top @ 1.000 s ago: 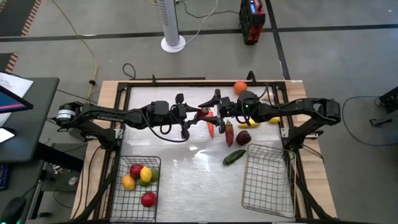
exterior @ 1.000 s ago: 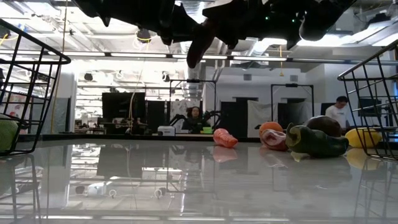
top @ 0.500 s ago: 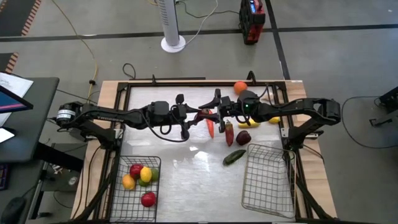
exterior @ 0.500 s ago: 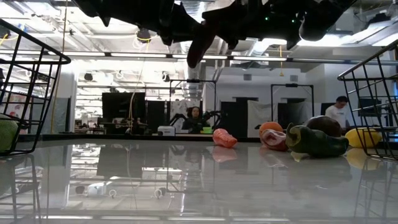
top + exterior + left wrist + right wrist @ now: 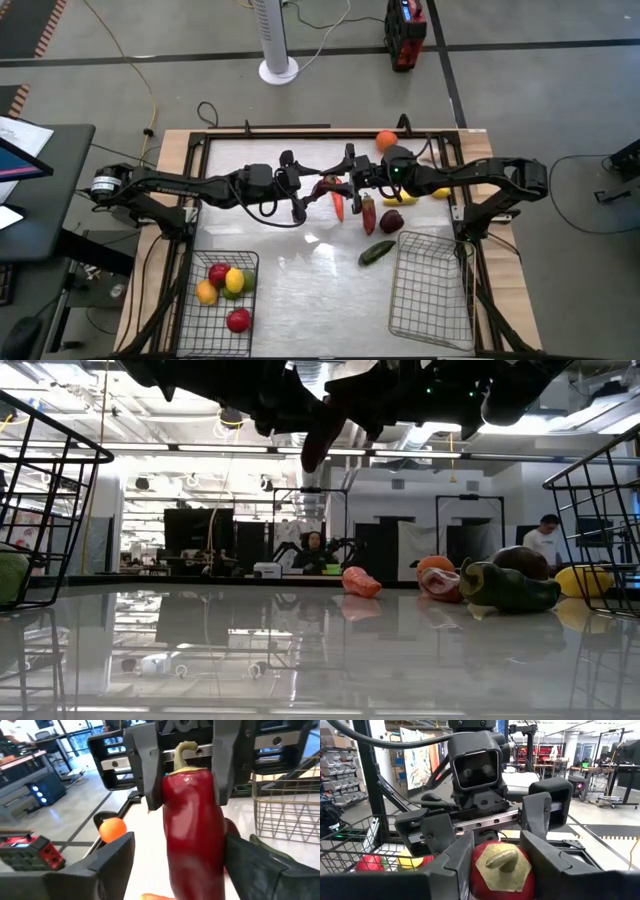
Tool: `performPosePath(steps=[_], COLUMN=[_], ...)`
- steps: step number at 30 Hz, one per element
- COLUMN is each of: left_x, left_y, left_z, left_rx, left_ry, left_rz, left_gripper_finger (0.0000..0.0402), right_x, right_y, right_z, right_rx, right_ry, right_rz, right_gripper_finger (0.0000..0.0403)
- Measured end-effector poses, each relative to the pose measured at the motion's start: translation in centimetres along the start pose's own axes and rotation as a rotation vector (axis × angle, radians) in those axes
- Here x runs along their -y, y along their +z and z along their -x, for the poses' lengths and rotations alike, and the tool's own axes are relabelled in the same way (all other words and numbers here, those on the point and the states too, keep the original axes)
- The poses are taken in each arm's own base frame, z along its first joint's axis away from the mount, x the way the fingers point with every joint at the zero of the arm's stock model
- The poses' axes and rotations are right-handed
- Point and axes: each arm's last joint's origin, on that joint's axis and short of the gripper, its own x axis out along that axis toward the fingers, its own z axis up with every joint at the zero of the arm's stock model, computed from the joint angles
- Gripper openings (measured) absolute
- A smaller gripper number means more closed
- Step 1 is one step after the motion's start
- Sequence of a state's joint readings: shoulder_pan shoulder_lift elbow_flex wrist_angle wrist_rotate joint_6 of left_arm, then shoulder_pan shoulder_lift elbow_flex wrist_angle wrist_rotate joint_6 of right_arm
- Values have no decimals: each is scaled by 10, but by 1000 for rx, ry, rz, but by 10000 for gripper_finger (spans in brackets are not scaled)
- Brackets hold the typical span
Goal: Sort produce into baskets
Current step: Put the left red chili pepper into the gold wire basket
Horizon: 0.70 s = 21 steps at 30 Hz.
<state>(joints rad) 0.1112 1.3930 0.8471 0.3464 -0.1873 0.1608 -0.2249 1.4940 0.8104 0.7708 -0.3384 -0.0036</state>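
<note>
Table (image 5: 300, 270) with carrot (image 5: 339, 206), right pincer (image 5: 496, 865) clamped on red pepper (image 5: 192, 820), left pincer (image 5: 185, 865) apparently apart

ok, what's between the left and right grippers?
A red pepper: the right gripper clamps its stem end, the left gripper stands open around it. Both wrist views show it.

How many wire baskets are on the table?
2. The left basket, by the left arm, holds fruit; the right basket, opposite, is empty. The right gripper holds a red pepper mid-table, the left gripper open around it.
</note>
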Motion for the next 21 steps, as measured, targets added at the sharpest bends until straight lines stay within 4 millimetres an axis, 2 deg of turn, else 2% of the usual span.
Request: performPosePath(steps=[5, 13, 21], left_x=[-1, -1, 4], left_y=[0, 6, 5], left_z=[1, 3, 3], left_rx=[-55, -114, -117], left_ry=[20, -9, -159], left_rz=[-7, 39, 70], left_gripper_finger=[305, 333, 341], right_x=[0, 5, 2], right_y=[-4, -3, 1], right_z=[0, 6, 11], right_rx=[-41, -85, -118], right_ry=[-5, -12, -10], right_rz=[-16, -28, -21], right_gripper_finger=[186, 169, 175])
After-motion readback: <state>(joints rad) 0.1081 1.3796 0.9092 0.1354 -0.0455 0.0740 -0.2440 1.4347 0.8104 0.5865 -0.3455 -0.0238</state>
